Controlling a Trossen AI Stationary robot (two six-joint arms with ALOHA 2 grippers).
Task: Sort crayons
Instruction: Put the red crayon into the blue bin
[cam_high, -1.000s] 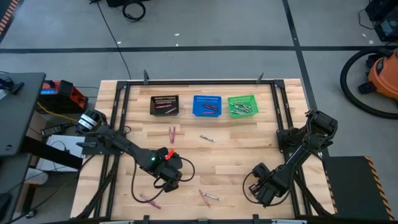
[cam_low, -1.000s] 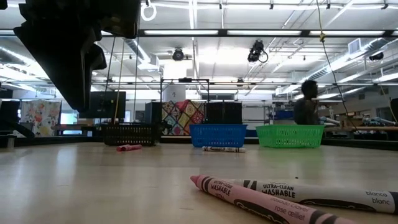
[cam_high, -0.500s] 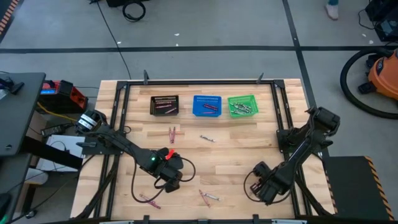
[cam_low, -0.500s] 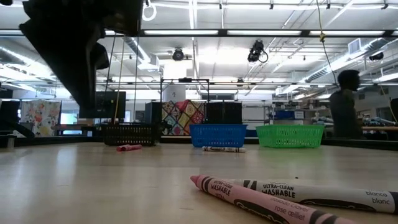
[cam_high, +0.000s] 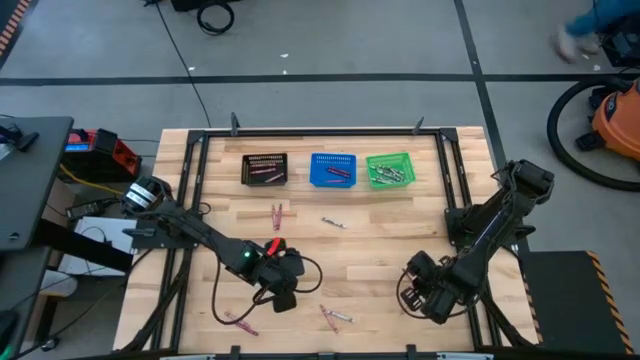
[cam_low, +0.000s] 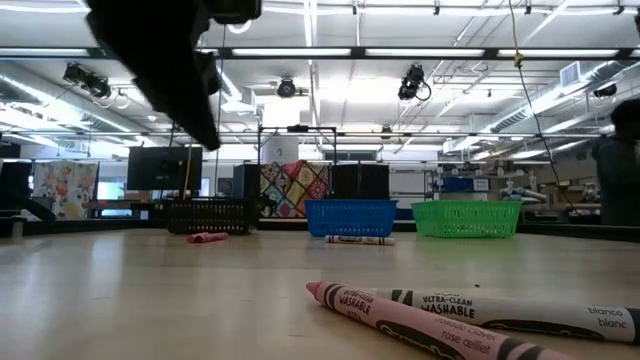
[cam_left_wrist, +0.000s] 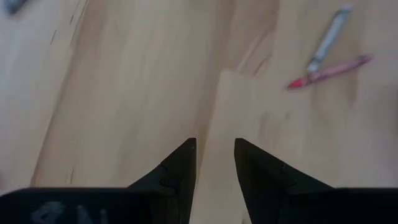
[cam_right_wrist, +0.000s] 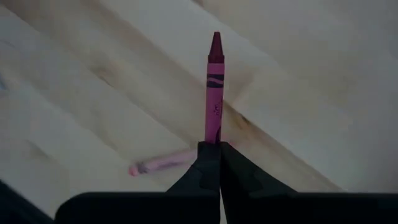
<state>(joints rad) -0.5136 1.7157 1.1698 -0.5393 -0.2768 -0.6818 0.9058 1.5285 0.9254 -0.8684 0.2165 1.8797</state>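
A wooden tabletop seen from above holds three mesh baskets in a row near the upper centre: black basket, blue basket and green basket, each with crayons inside. Loose crayons lie mid-frame, with more near the lower edge. The main risk, as I judge it, is the magenta crayon slipping or swivelling, because the right gripper, at the lower right of the overhead frame, pinches it around its middle, leaving its tip half sticking out; a quick swing toward the baskets could shake it loose. Its fingers are pressed tight on that crayon, above a pale pink crayon lying on the wood. The left gripper, lower centre-left overhead, has fingers slightly parted and empty, hovering over bare wood, with a pink and grey crayon pair lying well apart from it.
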